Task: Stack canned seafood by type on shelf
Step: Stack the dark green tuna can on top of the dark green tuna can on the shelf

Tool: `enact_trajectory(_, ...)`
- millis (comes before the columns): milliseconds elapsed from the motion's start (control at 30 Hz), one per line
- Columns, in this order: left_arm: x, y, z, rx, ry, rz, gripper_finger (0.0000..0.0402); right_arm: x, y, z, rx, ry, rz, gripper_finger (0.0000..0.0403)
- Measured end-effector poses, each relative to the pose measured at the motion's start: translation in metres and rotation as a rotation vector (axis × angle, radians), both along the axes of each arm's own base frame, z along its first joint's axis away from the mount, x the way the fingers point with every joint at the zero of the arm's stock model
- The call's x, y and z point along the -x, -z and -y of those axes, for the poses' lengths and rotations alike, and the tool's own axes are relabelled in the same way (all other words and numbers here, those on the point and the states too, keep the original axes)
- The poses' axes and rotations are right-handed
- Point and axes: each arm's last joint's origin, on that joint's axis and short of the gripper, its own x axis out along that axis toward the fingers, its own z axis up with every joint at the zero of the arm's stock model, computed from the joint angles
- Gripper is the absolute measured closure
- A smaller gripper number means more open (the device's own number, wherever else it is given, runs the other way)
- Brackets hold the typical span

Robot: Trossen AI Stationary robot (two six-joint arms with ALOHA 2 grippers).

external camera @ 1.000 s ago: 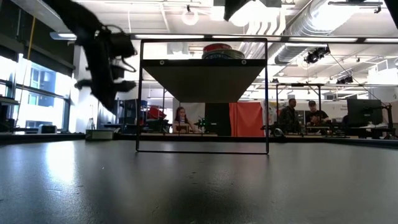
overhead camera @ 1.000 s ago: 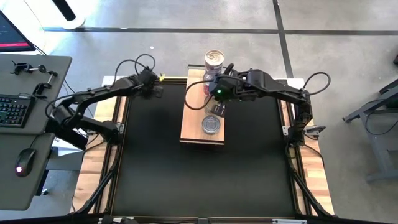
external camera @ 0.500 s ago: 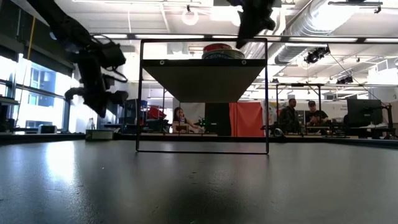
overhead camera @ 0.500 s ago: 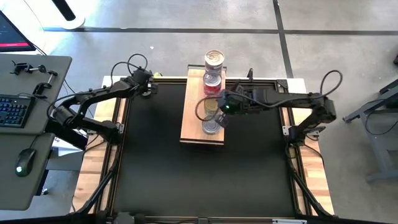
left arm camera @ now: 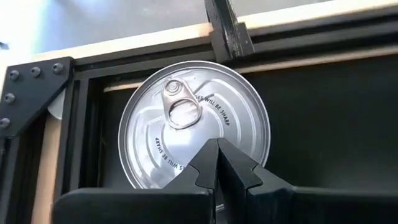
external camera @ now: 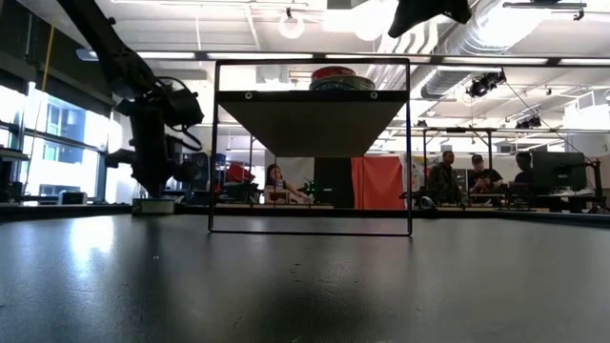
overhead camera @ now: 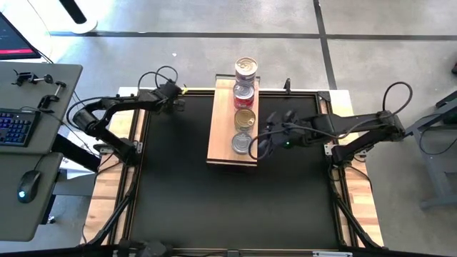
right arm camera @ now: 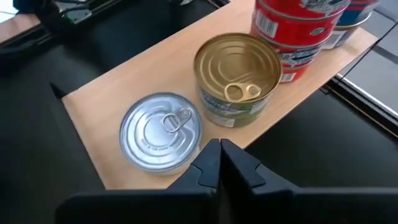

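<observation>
On the wooden shelf (overhead camera: 230,135), which stands raised over the black tabletop (overhead camera: 228,193), the nearest tin is a silver-lidded can (overhead camera: 243,143), with a gold-lidded can (overhead camera: 244,119) just behind it, then a stack of red-labelled cans (overhead camera: 244,94) and a taller stack (overhead camera: 245,68) at the far end. The right gripper (overhead camera: 263,145) hovers just beside the shelf near the silver-lidded can, its fingers (right arm camera: 214,163) pressed together on nothing. At the far left corner of the tabletop, the left gripper (overhead camera: 173,100) hangs over another silver tin (left arm camera: 194,127), fingers closed and empty.
</observation>
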Motion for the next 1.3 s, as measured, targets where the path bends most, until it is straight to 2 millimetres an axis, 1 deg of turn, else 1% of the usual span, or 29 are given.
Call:
enact_trajectory(100, -0.003, 0.001, 0.006, 0.019, 0.008, -0.02, 0.0402, 0.0, 0.0, -0.002, 0.003, -0.006, 0.0, 0.0403)
enact_trajectory(200, -0.007, 0.001, 0.015, 0.055, -0.037, 0.02, 0.0402, 0.0, 0.0, -0.002, 0.001, -0.011, -0.001, 0.0403)
enact_trajectory(267, -0.012, 0.001, 0.023, 0.082, -0.032, 0.034, 0.0402, 0.0, 0.0, -0.002, 0.013, -0.013, -0.004, 0.0403)
enact_trajectory(400, -0.03, 0.004, 0.048, 0.15, 0.069, 0.018, 0.0401, 0.0, 0.0, -0.001, 0.063, -0.04, -0.026, 0.0403)
enact_trajectory(500, -0.04, 0.005, 0.072, 0.192, 0.118, -0.012, 0.0401, 0.0, -0.001, -0.001, 0.092, -0.073, -0.041, 0.0403)
enact_trajectory(633, -0.051, 0.006, 0.113, 0.227, 0.173, -0.076, 0.0401, -0.001, -0.001, -0.001, 0.132, -0.12, -0.062, 0.0403)
enact_trajectory(733, -0.052, 0.003, 0.147, 0.246, 0.203, -0.124, 0.0401, -0.001, -0.001, -0.001, 0.151, -0.156, -0.081, 0.0403)
enact_trajectory(800, -0.05, 0.0, 0.171, 0.271, 0.212, -0.116, 0.0401, -0.001, -0.001, -0.002, 0.149, -0.19, -0.091, 0.0403)
enact_trajectory(933, -0.045, -0.009, 0.218, 0.357, 0.228, -0.021, 0.0401, -0.004, -0.002, -0.004, 0.153, -0.265, -0.081, 0.0403)
enact_trajectory(1067, -0.041, -0.015, 0.266, 0.451, 0.267, 0.119, 0.0401, -0.01, -0.008, -0.006, 0.146, -0.308, -0.006, 0.0403)
enact_trajectory(1167, -0.037, -0.017, 0.301, 0.525, 0.352, 0.211, 0.0401, -0.014, -0.011, -0.007, 0.115, -0.315, 0.059, 0.0403)
enact_trajectory(1300, -0.026, -0.017, 0.344, 0.603, 0.508, 0.292, 0.0402, -0.016, -0.015, -0.017, 0.009, -0.311, 0.145, 0.0403)
